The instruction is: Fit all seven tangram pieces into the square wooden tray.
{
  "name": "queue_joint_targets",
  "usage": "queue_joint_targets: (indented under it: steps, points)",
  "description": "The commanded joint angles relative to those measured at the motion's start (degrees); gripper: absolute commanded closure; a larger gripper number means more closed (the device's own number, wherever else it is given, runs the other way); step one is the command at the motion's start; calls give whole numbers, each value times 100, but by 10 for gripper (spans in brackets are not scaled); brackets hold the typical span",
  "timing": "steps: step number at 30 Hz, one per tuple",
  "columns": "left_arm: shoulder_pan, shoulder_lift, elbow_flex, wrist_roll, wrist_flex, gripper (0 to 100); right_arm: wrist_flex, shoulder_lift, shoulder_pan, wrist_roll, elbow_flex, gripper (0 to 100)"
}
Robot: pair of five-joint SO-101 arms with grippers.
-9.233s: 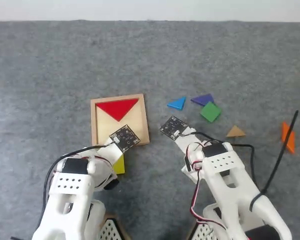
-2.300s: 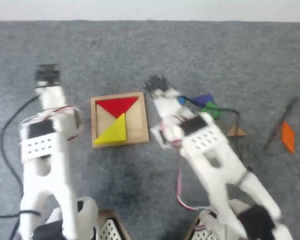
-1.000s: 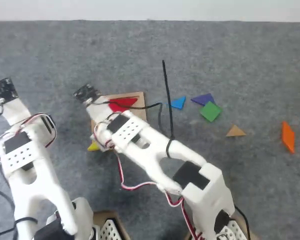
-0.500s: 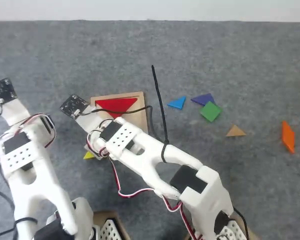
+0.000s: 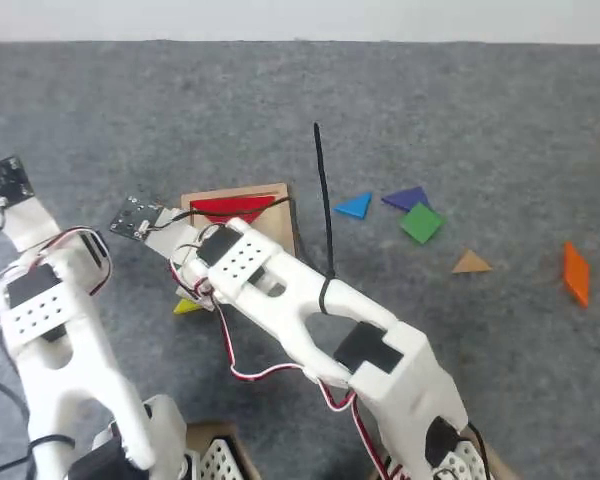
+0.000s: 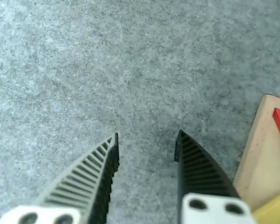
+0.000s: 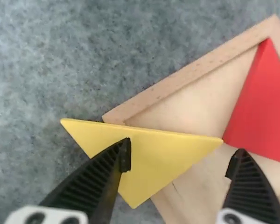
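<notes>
Taking 12 o'clock as the far edge of the grey mat [image 5: 480, 120], my right arm stretches across the wooden tray [image 7: 186, 74] toward its 9 o'clock side. My right gripper [image 7: 182, 154] hangs above the tray's 7 o'clock corner, fingers spread wide and holding nothing. Under those fingers lies the yellow triangle [image 7: 154, 154]. It is not seated. It rests across the corner rim, with one part over the tray floor and one tip out over the mat. From above, that tip pokes out from under my arm at 7 o'clock of the tray. The red triangle [image 7: 261, 102] sits inside the tray, along the 12 o'clock edge.

My left gripper [image 6: 147, 137] hovers over bare mat off the tray's 9 o'clock side. Its fingers are parted by a clear gap and hold nothing.

The other pieces lie loose on the mat at 3 o'clock of the tray. The blue triangle [image 5: 354, 206] is nearest. The purple piece [image 5: 405, 197] and green square [image 5: 421, 223] sit close together just beyond it. The tan triangle [image 5: 470, 263] lies farther out toward 4 o'clock. The orange piece [image 5: 576, 272] is well apart, near the mat's 3 o'clock edge.
</notes>
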State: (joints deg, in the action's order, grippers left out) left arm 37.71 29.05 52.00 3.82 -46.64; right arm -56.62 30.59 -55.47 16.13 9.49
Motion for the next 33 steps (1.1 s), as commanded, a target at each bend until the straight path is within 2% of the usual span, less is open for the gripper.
queue_joint_targets:
  steps: [1,7,12,21,28,33]
  points:
    - [9,167,-31,-35,79,802,-127,251,119,308,475,674]
    - [9,176,-31,-35,79,802,-426,910,119,721,1310,674]
    - [9,176,-31,-35,79,802,-945,1385,119,1345,2207,674]
    - [18,176,-31,-35,79,802,-2132,1982,365,3033,3314,674]
    - [18,176,-31,-35,79,802,-2615,2035,532,4404,3710,674]
    - [18,176,-31,-35,79,802,-2668,2035,523,4826,3727,674]
